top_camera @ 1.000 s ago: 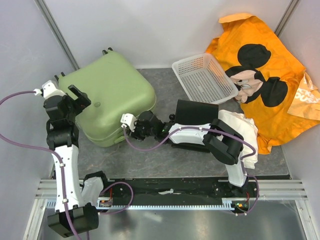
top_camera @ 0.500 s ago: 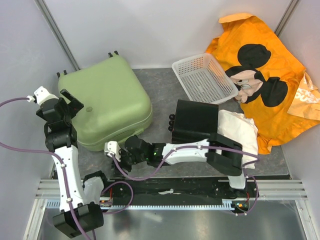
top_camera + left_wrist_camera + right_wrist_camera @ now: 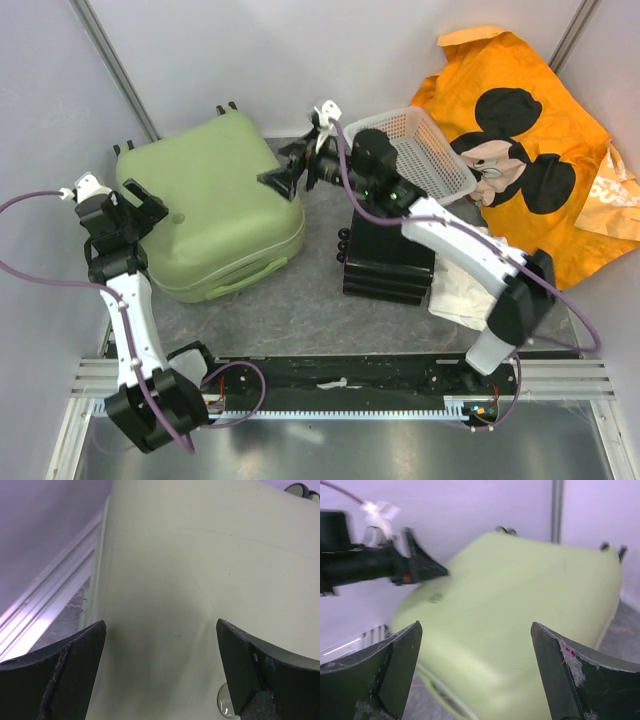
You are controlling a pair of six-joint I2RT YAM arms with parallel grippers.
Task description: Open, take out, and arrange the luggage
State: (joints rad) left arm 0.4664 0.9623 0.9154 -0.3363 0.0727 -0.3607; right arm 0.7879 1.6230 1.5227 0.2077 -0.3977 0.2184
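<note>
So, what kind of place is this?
Probably a robot test booth, not a home: plain white walls with metal posts, a left arm and right arm on an aluminium rail, and staged props like the suitcase and basket.

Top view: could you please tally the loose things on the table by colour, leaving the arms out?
Green: 1, the luggage
White: 2, the mesh basket and the crumpled cloth
Black: 1, the box
Orange: 1, the Mickey Mouse cloth
Total: 5
</note>
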